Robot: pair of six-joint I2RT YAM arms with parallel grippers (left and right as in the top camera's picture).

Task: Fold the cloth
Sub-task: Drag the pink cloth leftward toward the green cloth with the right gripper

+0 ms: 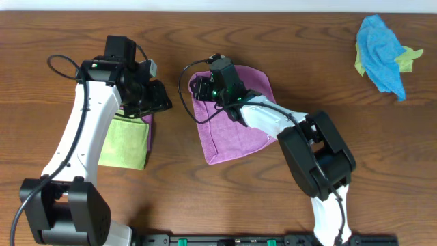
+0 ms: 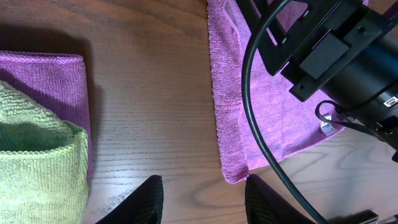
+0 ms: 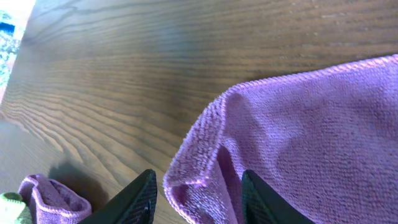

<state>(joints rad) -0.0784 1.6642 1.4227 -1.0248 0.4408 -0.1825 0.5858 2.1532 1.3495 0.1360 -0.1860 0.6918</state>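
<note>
A purple cloth lies spread in the middle of the table. My right gripper is at its far left corner. In the right wrist view the open fingers straddle a raised, curled corner of the cloth and are closing on it. My left gripper is just left of the cloth. In the left wrist view its fingers are open over bare wood, and a corner of the cloth lies next to the right finger. The right arm's wrist and cable are above the cloth.
A folded green cloth lies on a folded purple cloth at the left, also seen in the left wrist view. A crumpled blue cloth over a yellow-green one lies at the far right.
</note>
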